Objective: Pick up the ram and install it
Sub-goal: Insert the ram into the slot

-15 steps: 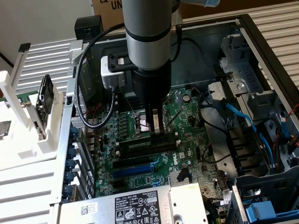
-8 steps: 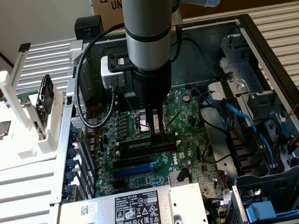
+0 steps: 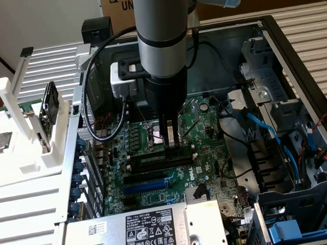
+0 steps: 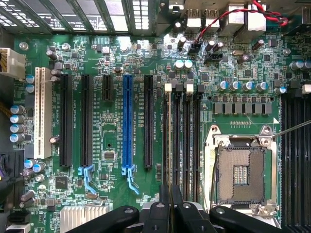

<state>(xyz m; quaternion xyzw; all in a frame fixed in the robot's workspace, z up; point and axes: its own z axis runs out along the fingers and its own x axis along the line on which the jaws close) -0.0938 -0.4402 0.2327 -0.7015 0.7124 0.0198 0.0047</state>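
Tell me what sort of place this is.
Probably a computer assembly or repair bench: an open computer case with its green motherboard exposed, and a robot arm reaching inside.

The exterior camera looked down at a slant into the computer case (image 3: 225,49) from middling range, power supply (image 3: 152,226) at six o'clock. The wrist camera, behind the gripper (image 4: 170,191), faced straight down, close over the motherboard (image 4: 116,131). Both caught the CPU socket (image 4: 241,174) and memory slots (image 4: 182,141).

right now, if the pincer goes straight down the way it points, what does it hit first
Most likely the black memory slots on the motherboard, beside the open CPU socket; the pincer hangs right over them, gap unclear.
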